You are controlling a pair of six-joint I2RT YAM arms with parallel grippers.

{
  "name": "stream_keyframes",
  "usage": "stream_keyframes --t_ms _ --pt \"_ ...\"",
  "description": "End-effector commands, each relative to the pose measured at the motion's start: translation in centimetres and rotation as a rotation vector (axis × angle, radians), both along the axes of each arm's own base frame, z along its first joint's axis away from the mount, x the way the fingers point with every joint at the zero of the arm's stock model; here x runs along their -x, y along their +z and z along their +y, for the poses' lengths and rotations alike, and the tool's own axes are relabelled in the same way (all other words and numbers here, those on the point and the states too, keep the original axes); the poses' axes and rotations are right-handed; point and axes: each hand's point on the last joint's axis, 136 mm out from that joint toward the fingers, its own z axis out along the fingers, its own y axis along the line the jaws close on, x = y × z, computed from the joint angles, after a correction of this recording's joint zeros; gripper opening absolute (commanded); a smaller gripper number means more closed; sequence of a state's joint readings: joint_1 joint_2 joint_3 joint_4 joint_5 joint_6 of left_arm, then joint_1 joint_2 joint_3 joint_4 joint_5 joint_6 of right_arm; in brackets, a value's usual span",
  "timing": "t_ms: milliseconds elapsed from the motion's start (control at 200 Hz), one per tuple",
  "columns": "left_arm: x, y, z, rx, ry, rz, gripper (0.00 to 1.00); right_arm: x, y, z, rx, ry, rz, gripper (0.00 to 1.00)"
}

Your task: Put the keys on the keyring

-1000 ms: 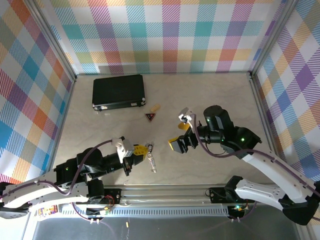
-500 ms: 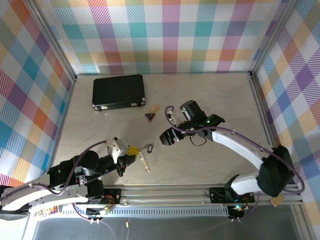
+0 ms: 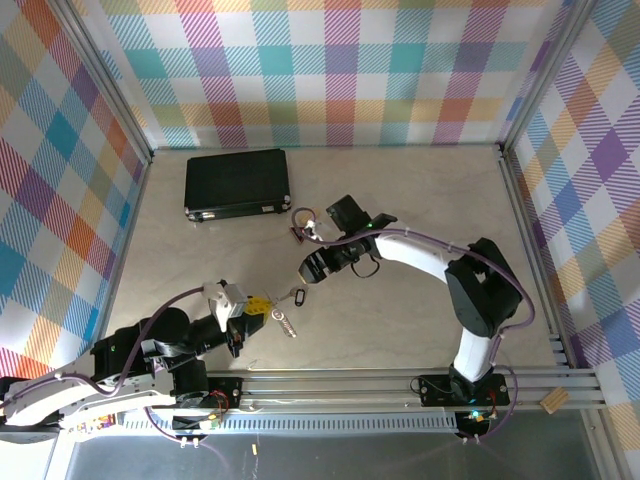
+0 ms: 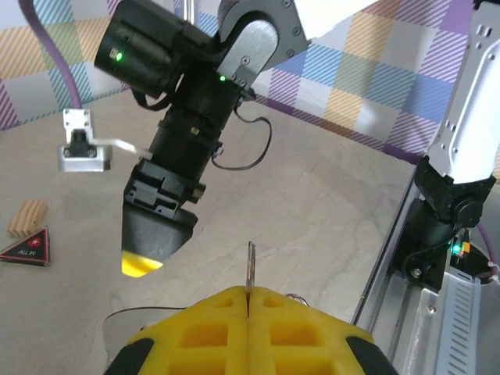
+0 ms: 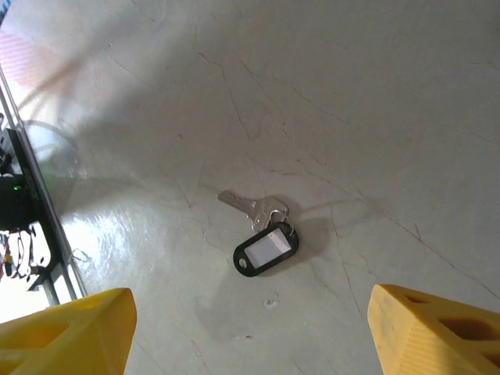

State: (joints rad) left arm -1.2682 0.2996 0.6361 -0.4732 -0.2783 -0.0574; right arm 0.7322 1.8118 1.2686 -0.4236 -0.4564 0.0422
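Note:
My left gripper [image 3: 255,305] [image 4: 248,297] is shut on a thin metal piece [image 4: 250,266] that stands edge-on between its yellow fingers. From it the silver-grey keys [image 3: 284,322] hang over the table to the right. The keyring [image 3: 297,296] [image 5: 266,238], a small ring with a black oval tag and one silver key on it, lies flat just beyond them. My right gripper [image 3: 309,247] [image 5: 250,332] hovers over the keyring, open, with nothing between its fingers. Its dark finger [image 4: 160,226] looms in front of the left wrist camera.
A black case [image 3: 237,183] lies at the back left. A dark-red triangular trinket [image 3: 298,236] [image 4: 23,248] with a tan piece [image 4: 26,217] sits under the right gripper's far side. A metal rail [image 3: 350,385] runs along the near edge, and plaid walls enclose the table.
The right arm has swung left and down over the keyring, and its jaws have narrowed slightly. The left gripper has drawn back to the left, carrying the silver keys along.

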Motion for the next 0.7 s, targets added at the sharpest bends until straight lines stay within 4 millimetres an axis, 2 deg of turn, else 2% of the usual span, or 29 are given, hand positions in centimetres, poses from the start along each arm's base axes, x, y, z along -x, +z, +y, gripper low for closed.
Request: stream_keyframes --t_ms 0,180,455,690 --pt "0.2 0.3 0.1 0.035 -0.009 -0.001 0.0 0.5 -0.9 1.2 0.001 0.078 0.016 0.75" --pt "0.4 0.3 -0.1 0.045 -0.024 -0.002 0.0 0.6 -2.2 2.2 -0.001 0.112 0.062 0.7" --pt "0.6 0.4 -0.1 0.06 -0.034 -0.009 0.0 0.9 -4.3 2.5 0.024 0.133 0.115 0.6" --pt "0.7 0.6 0.0 0.07 -0.036 -0.011 0.0 1.0 -5.1 2.8 0.021 0.142 0.137 0.52"
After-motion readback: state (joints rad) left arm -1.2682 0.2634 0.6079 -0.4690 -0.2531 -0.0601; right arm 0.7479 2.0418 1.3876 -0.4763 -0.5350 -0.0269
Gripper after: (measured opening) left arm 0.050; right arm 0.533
